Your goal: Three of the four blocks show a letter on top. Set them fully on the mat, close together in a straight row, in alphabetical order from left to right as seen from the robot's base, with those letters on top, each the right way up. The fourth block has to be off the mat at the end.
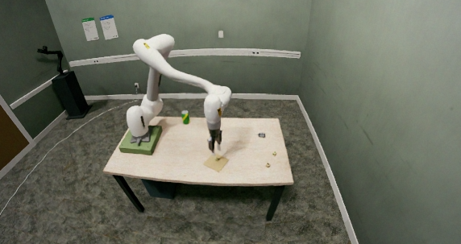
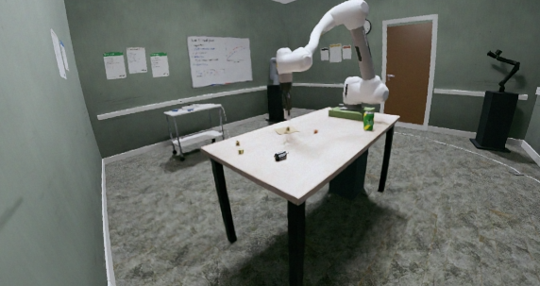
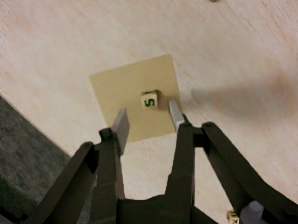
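Note:
A tan square mat (image 1: pixel 216 163) lies near the table's front edge; it also shows in the wrist view (image 3: pixel 139 98). A small pale block (image 3: pixel 149 100) with a dark letter on top, seemingly an S, sits on the mat. My gripper (image 3: pixel 149 114) (image 1: pixel 213 146) hangs above the mat, its fingers partly closed with a gap and nothing between them; the block lies below them. Two more small blocks (image 1: pixel 274 153) (image 1: pixel 267 165) lie towards the right end of the table.
A green and yellow can (image 1: pixel 185 117) stands near the robot's green base (image 1: pixel 141 140). A small black object (image 1: pixel 261 135) lies at the right rear of the table. The table's front edge runs close to the mat.

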`<state>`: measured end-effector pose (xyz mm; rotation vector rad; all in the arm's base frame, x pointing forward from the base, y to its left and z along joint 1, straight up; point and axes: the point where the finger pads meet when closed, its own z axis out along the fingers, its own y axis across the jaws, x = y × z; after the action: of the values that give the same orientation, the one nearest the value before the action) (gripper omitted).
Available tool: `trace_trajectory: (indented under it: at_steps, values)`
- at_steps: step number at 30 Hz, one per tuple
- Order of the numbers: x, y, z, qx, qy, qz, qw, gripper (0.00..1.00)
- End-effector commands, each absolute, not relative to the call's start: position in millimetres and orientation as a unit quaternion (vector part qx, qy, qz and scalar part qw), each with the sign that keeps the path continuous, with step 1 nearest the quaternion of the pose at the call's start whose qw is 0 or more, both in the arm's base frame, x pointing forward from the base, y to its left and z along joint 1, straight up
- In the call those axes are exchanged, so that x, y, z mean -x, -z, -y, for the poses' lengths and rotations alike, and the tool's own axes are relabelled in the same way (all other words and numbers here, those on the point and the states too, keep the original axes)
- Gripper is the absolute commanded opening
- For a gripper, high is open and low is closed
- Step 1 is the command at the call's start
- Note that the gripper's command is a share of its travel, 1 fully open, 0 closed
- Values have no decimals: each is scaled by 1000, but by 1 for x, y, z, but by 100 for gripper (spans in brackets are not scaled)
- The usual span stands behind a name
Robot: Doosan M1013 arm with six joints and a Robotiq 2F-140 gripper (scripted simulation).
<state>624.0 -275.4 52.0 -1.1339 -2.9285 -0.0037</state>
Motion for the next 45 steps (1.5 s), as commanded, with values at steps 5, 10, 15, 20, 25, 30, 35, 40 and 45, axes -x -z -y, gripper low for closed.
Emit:
trace_trajectory:
  at_steps: [5,10,15,20,25,30,35,40,45]
  values:
    - [-625,-47,275,361,1,933,0,43]
    - [-625,-39,275,361,1,933,0,43]
    - [-625,-31,275,361,1,933,0,43]
    - [-625,-25,275,361,1,933,0,43]
    - [-624,-20,275,361,1,933,0,43]
    - [-624,-15,275,361,1,933,0,43]
    - [-624,-12,275,361,1,933,0,43]
    - [-624,-11,275,361,1,933,0,43]
    - [-624,-11,275,361,1,933,0,43]
